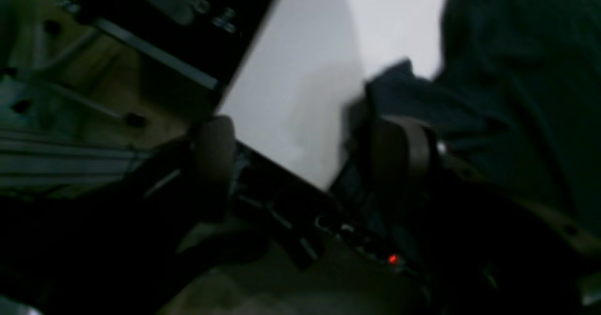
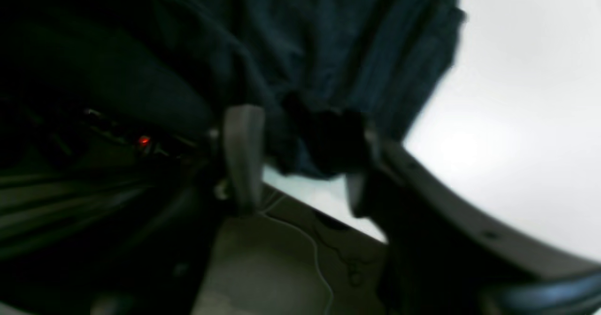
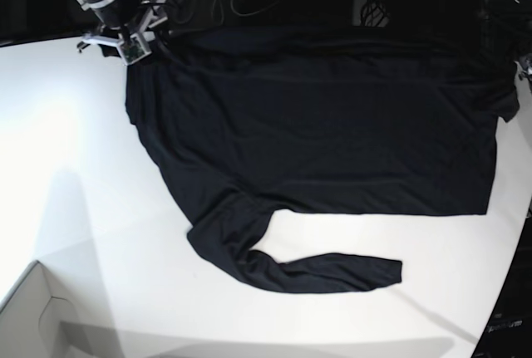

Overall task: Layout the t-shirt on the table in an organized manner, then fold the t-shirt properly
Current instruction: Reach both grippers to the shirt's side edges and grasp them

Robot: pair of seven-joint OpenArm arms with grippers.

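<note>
Meanwhile both arms' fingers [image 1: 213,160] [image 2: 244,155] stand parted above the t-shirt [image 3: 316,125] edge, a cardboard box [image 3: 33,316] well apart.

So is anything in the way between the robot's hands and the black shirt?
No. Both grippers are above the t-shirt, at its far edge. The right gripper has cloth below its open fingers; the left gripper is open above a fold. Nothing else lies on the table between them.
</note>
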